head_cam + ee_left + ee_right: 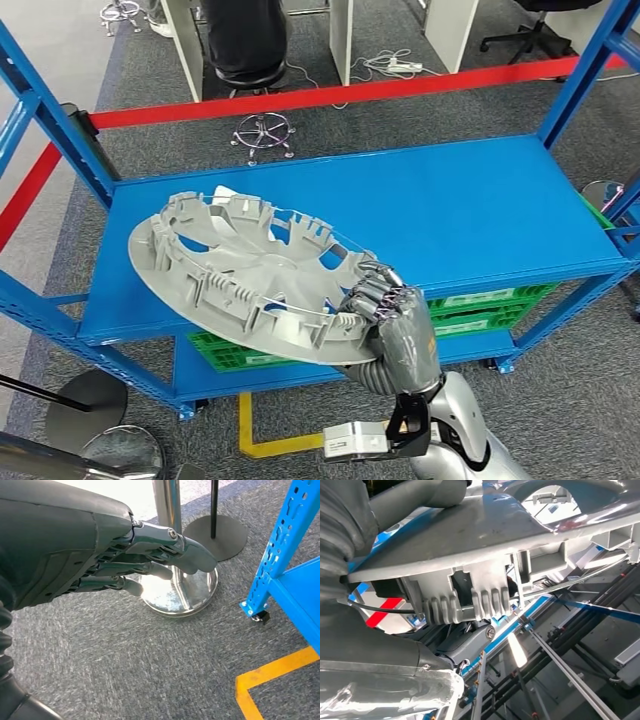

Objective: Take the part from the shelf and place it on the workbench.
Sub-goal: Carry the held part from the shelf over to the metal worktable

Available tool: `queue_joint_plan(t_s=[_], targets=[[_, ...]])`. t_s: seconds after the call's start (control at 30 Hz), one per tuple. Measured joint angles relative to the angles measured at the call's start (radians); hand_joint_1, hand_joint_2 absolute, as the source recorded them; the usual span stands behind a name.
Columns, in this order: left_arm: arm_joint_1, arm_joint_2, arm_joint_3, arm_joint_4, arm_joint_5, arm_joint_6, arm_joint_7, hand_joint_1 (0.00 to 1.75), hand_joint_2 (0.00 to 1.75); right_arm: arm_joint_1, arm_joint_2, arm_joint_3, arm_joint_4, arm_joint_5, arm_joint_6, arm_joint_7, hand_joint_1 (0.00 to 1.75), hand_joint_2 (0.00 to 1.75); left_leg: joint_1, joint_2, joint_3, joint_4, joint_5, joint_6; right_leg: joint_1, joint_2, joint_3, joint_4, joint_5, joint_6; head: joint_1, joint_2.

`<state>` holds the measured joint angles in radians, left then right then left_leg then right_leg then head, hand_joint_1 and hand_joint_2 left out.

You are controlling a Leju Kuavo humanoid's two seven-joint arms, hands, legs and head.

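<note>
The part is a large grey plastic wheel cover (241, 280), ribbed side up, tilted over the front left of the blue shelf (468, 200). My right hand (392, 320) grips its near right rim, fingers curled over the edge. In the right wrist view the cover's rim (471, 575) runs across close to the camera, with my right hand (373, 650) around it at the left. My left hand (113, 550) hangs low over grey carpet, its fingers stretched out and holding nothing.
A green crate (483, 305) sits on the lower shelf level. Blue uprights (581, 70) frame the rack. A red barrier band (317, 98) runs behind it. A chrome stanchion base and a black base stand on the carpet at the left. Yellow floor tape (264, 435) lies below the rack.
</note>
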<state>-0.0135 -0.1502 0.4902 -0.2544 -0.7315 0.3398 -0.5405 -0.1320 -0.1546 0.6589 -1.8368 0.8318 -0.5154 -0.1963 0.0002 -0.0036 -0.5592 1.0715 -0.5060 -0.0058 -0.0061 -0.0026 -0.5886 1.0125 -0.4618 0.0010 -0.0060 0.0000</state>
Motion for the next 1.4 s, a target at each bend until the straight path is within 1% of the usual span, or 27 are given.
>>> queue_joint_plan(t_s=[0.07, 0.17, 0.23, 0.3, 0.33, 0.37, 0.4, 0.43, 0.5, 0.53, 0.6, 0.67, 0.7, 0.77, 0.83, 0.87, 0.9, 0.93, 1.0, 1.07, 1.1, 1.17, 1.2, 1.23, 1.33, 1.37, 1.4], targets=[[-0.002, 0.001, 0.000, 0.000, -0.001, 0.001, 0.001, 0.00, 1.75, 0.001, 0.000, -0.001, 0.000, 0.001, -0.004, -0.001, 1.75, 1.75, -0.004, -0.001, 0.026, -0.055, 0.005, 0.009, 0.002, -0.001, -0.008, 0.002, 0.008, 0.011, 0.001, 0.000], [0.002, 0.000, 0.000, 0.000, -0.001, 0.002, 0.002, 0.00, 1.75, 0.005, 0.000, -0.003, -0.001, 0.004, -0.008, -0.004, 1.75, 1.75, -0.002, 0.001, 0.018, -0.069, 0.020, 0.028, 0.001, -0.001, -0.020, 0.005, 0.009, 0.028, 0.001, 0.000], [0.002, 0.000, 0.000, 0.000, -0.001, 0.003, 0.003, 0.00, 1.75, 0.009, 0.000, -0.006, -0.002, 0.008, -0.010, -0.006, 1.75, 1.75, 0.000, 0.004, 0.008, -0.077, 0.036, 0.041, 0.000, 0.001, -0.048, 0.068, -0.049, 0.035, 0.005, 0.000], [0.001, 0.000, 0.000, 0.000, -0.001, 0.003, 0.003, 0.00, 1.75, 0.013, 0.000, -0.007, -0.004, 0.010, -0.012, -0.007, 1.75, 1.75, -0.004, 0.005, -0.008, -0.077, 0.048, 0.049, -0.002, 0.001, -0.088, 0.192, -0.132, 0.041, 0.007, 0.000], [0.001, 0.000, 0.000, 0.000, -0.001, 0.003, 0.003, 0.00, 1.75, 0.015, 0.000, -0.008, -0.004, 0.010, -0.013, -0.007, 1.75, 1.75, -0.006, 0.006, -0.017, -0.076, 0.054, 0.051, -0.003, 0.001, -0.100, 0.243, -0.155, 0.043, 0.007, 0.000], [0.001, 0.000, 0.000, 0.000, -0.001, 0.003, 0.003, 0.00, 1.75, 0.018, 0.000, -0.008, -0.004, 0.010, -0.014, -0.007, 1.75, 1.75, -0.008, 0.007, -0.025, -0.076, 0.060, 0.051, -0.004, 0.001, -0.097, 0.266, -0.160, 0.044, 0.007, 0.000], [0.002, 0.000, 0.000, 0.000, -0.001, 0.003, 0.003, 0.00, 1.75, 0.020, 0.000, -0.009, -0.004, 0.010, -0.015, -0.006, 1.75, 1.75, -0.009, 0.007, -0.034, -0.075, 0.067, 0.050, -0.004, 0.001, -0.076, 0.251, -0.145, 0.044, 0.007, 0.000], [0.002, -0.001, 0.000, 0.000, -0.001, 0.003, 0.003, 0.00, 1.75, 0.022, 0.000, -0.009, -0.004, 0.010, -0.015, -0.006, 1.75, 1.75, -0.010, 0.007, -0.041, -0.074, 0.073, 0.048, -0.004, 0.001, -0.037, 0.199, -0.120, 0.044, 0.007, 0.000], [0.002, -0.001, 0.000, 0.000, -0.001, 0.003, 0.003, 0.00, 1.75, 0.022, 0.001, -0.009, -0.006, 0.010, -0.015, -0.006, 1.75, 1.75, -0.011, 0.006, -0.052, -0.071, 0.083, 0.041, -0.003, 0.000, 0.060, 0.055, -0.086, 0.040, 0.007, 0.000], [0.002, 0.000, 0.000, 0.000, -0.001, 0.003, 0.003, 0.00, 1.75, 0.022, 0.001, -0.009, -0.008, 0.010, -0.016, -0.007, 1.75, 1.75, -0.012, 0.006, -0.056, -0.070, 0.088, 0.036, -0.002, 0.001, 0.093, 0.006, -0.080, 0.036, 0.007, 0.000], [0.003, 0.000, 0.000, 0.000, -0.001, 0.004, 0.003, 0.00, 1.75, 0.023, 0.001, -0.010, -0.010, 0.010, -0.019, -0.007, 1.75, 1.75, -0.014, 0.006, -0.061, -0.068, 0.099, 0.026, 0.002, 0.002, 0.111, -0.026, -0.080, 0.028, 0.006, 0.000], [0.004, 0.000, 0.000, 0.000, -0.001, 0.004, 0.003, 0.00, 1.75, 0.025, 0.001, -0.010, -0.012, 0.011, -0.021, -0.007, 1.75, 1.75, -0.012, 0.005, -0.068, -0.063, 0.103, 0.016, 0.002, 0.001, 0.096, -0.027, -0.067, 0.013, 0.007, 0.000], [0.006, 0.001, 0.000, 0.000, -0.001, 0.004, 0.003, 0.00, 1.75, 0.026, 0.001, -0.010, -0.013, 0.011, -0.023, -0.007, 1.75, 1.75, -0.011, 0.004, -0.076, -0.051, 0.086, 0.010, 0.000, 0.000, 0.089, -0.029, -0.060, 0.004, 0.005, 0.000], [0.007, 0.001, 0.000, 0.000, -0.001, 0.004, 0.003, 0.00, 1.75, 0.029, 0.001, -0.011, -0.015, 0.012, -0.026, -0.007, 1.75, 1.75, -0.007, 0.003, -0.105, 0.029, 0.005, -0.001, -0.002, -0.002, 0.072, -0.030, -0.043, -0.010, 0.002, 0.000], [0.008, 0.001, 0.000, 0.000, -0.001, 0.004, 0.003, 0.00, 1.75, 0.034, 0.002, -0.013, -0.017, 0.012, -0.030, -0.009, 1.75, 1.75, -0.004, 0.003, -0.135, 0.156, -0.076, -0.008, 0.000, -0.003, 0.051, -0.029, -0.027, -0.015, 0.000, 0.000], [0.008, 0.001, 0.000, 0.000, -0.001, 0.004, 0.003, 0.00, 1.75, 0.038, 0.002, -0.014, -0.017, 0.013, -0.033, -0.011, 1.75, 1.75, -0.003, 0.003, -0.139, 0.197, -0.088, -0.008, 0.001, -0.004, 0.040, -0.028, -0.019, -0.015, 0.000, 0.000], [0.008, 0.001, 0.000, 0.000, -0.001, 0.004, 0.003, 0.00, 1.75, 0.042, 0.002, -0.016, -0.017, 0.014, -0.037, -0.014, 1.75, 1.75, -0.003, 0.003, -0.127, 0.208, -0.080, -0.007, 0.002, -0.004, 0.030, -0.027, -0.012, -0.014, 0.000, 0.000], [0.007, 0.001, 0.000, 0.000, -0.001, 0.004, 0.003, 0.00, 1.75, 0.045, 0.002, -0.016, -0.017, 0.016, -0.040, -0.017, 1.75, 1.75, -0.003, 0.003, -0.099, 0.182, -0.056, -0.005, 0.002, -0.003, 0.021, -0.026, -0.005, -0.013, 0.000, 0.000], [0.006, 0.002, 0.000, 0.000, -0.001, 0.004, 0.003, 0.00, 1.75, 0.050, 0.002, -0.018, -0.020, 0.022, -0.048, -0.021, 1.75, 1.75, -0.005, 0.002, -0.007, 0.057, -0.012, 0.004, 0.005, -0.002, 0.008, -0.024, 0.005, -0.009, 0.000, 0.000], [0.004, 0.003, 0.000, 0.000, -0.001, 0.004, 0.003, 0.00, 1.75, 0.053, 0.002, -0.022, -0.024, 0.029, -0.055, -0.023, 1.75, 1.75, -0.008, 0.001, 0.063, -0.053, -0.004, 0.014, 0.007, -0.002, 0.002, -0.022, 0.016, 0.000, 0.001, 0.000], [0.003, 0.003, 0.000, 0.000, -0.001, 0.004, 0.003, 0.00, 1.75, 0.054, 0.002, -0.024, -0.025, 0.032, -0.059, -0.024, 1.75, 1.75, -0.010, 0.001, 0.075, -0.078, -0.008, 0.017, 0.008, -0.002, -0.002, -0.022, 0.021, 0.005, 0.001, 0.000], [0.003, 0.003, 0.000, 0.000, -0.001, 0.004, 0.004, 0.00, 1.75, 0.056, 0.002, -0.028, -0.026, 0.035, -0.063, -0.024, 1.75, 1.75, -0.009, 0.002, 0.071, -0.094, -0.005, 0.025, 0.007, -0.003, -0.012, -0.018, 0.028, 0.018, 0.001, 0.000], [0.003, 0.003, 0.000, 0.000, -0.001, 0.004, 0.004, 0.00, 1.75, 0.058, 0.002, -0.030, -0.028, 0.036, -0.064, -0.024, 1.75, 1.75, -0.007, 0.003, 0.067, -0.099, -0.001, 0.031, 0.007, -0.002, -0.021, -0.008, 0.017, 0.024, 0.001, 0.000], [0.003, 0.002, 0.000, 0.000, -0.001, 0.004, 0.004, 0.00, 1.75, 0.060, 0.002, -0.032, -0.029, 0.037, -0.065, -0.024, 1.75, 1.75, -0.006, 0.004, 0.061, -0.103, 0.006, 0.039, 0.006, -0.001, -0.034, 0.018, -0.008, 0.029, 0.003, 0.000], [0.003, 0.001, 0.000, 0.000, -0.002, 0.004, 0.005, 0.00, 1.75, 0.067, 0.002, -0.035, -0.031, 0.038, -0.066, -0.025, 1.75, 1.75, -0.009, 0.006, 0.033, -0.103, 0.029, 0.054, 0.004, 0.000, -0.096, 0.199, -0.130, 0.038, 0.005, 0.000], [0.003, 0.001, 0.001, 0.000, -0.002, 0.004, 0.005, 0.00, 1.75, 0.070, 0.002, -0.035, -0.031, 0.038, -0.066, -0.025, 1.75, 1.75, -0.011, 0.006, 0.023, -0.102, 0.037, 0.055, 0.004, 0.000, -0.107, 0.251, -0.148, 0.039, 0.004, 0.000], [0.003, 0.001, 0.001, 0.000, -0.002, 0.004, 0.005, 0.00, 1.75, 0.073, 0.002, -0.035, -0.031, 0.038, -0.066, -0.024, 1.75, 1.75, -0.012, 0.007, 0.012, -0.101, 0.044, 0.055, 0.004, 0.000, -0.103, 0.270, -0.145, 0.039, 0.004, 0.000]])
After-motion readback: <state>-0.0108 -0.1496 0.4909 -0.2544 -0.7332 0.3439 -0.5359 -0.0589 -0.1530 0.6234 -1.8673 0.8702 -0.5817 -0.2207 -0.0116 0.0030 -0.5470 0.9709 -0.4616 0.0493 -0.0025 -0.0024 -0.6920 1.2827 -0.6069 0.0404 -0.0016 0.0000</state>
